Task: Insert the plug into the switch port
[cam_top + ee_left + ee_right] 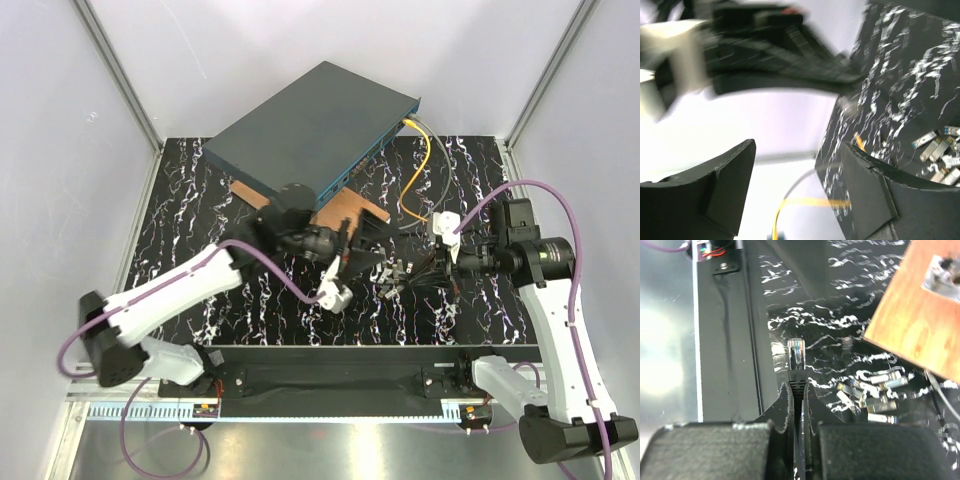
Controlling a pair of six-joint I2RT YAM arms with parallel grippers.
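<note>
Between right tool (797, 390) pads, clear ribbed connector (796, 354)

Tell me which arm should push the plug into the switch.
Right, probably. The right tool is shut on the clear-tipped plug with a black boot, with the plug's tip free ahead of the fingers. The left tool is open and holds nothing.
</note>
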